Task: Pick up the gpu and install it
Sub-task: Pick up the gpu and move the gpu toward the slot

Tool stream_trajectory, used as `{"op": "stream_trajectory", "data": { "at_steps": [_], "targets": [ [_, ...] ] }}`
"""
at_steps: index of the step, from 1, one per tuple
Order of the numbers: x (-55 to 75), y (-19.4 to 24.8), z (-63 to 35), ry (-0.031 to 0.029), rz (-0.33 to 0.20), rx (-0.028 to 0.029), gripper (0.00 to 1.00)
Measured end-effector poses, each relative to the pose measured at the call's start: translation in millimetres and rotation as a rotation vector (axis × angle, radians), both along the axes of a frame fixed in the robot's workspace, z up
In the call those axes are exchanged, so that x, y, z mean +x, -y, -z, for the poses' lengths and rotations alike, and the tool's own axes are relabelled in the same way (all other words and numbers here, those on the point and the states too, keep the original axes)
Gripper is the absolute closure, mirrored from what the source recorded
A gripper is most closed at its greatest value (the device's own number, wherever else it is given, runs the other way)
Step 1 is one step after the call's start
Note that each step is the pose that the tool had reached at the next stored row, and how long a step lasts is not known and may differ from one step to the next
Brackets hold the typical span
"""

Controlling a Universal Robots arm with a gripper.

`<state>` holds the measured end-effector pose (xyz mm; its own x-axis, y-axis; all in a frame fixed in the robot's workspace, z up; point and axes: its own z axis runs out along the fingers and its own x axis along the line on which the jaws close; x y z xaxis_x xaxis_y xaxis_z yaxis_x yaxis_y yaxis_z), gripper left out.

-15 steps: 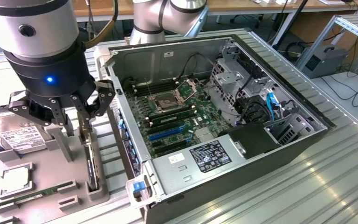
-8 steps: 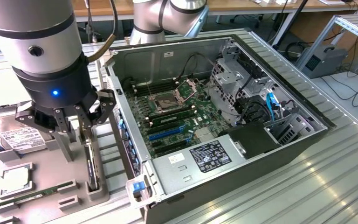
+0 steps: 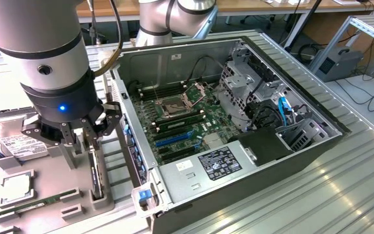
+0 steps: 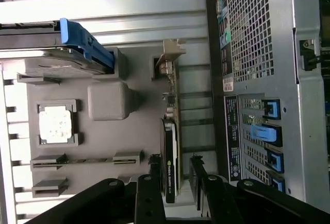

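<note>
We see the tool (image 3: 85, 150) lowered over a grey tray (image 3: 44, 168) that sits on the ribbed metal tabletop (image 3: 343, 195), at about eight o'clock from the open computer case (image 3: 194, 53) in the exterior view. The gpu (image 3: 97, 178) stands on its long edge in a slot of that tray, at the side nearest the case, and it is not yet lifted. The tool's two black fingers (image 4: 198, 183) reach down on either side of the card, one just beside its black face and the other with a thin strip of light showing between it and the board. So we read the tool as released, straddling the gpu but not clamped on it. In the wrist view the card's silver end bracket (image 4: 172, 49) points away from the tool, at the far end of the slot. In the exterior view a silver hard drive (image 3: 10, 141) with a white label lies in the tray at about nine o'clock from the tool. A square processor chip (image 3: 16, 187) sits at about seven o'clock from the tool, with a narrow green memory stick (image 3: 37, 204) just beyond it. Inside the case the green motherboard (image 3: 187, 122) lies bare, with blue card slots (image 3: 174, 139) near its six o'clock edge. A silver power supply (image 3: 216, 165) with a black label lies beyond them at about five o'clock.
</note>
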<state>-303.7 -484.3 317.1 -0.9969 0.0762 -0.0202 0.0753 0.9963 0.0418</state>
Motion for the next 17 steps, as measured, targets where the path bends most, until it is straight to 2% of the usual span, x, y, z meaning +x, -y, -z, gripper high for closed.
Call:
{"op": "stream_trajectory", "data": {
  "at_steps": [5, 7, 8, 12, 15, 17],
  "targets": [
    [0.0, 0.0, 0.4, -0.0004, 0.000, -0.0018, 0.62],
    [0.0, 0.0, 0.4, -0.0004, 0.000, -0.0018, 0.50],
    [0.0, 0.0, 0.9, -0.0002, 0.000, -0.0016, 0.50],
    [0.0, 0.0, 12.1, -0.0007, 0.000, -0.0014, 0.50],
    [0.0, 0.0, 24.0, -0.0023, 0.000, -0.0015, 0.50],
    [0.0, 0.0, 27.8, -0.0028, 0.000, -0.0014, 0.50]
  ]
}}
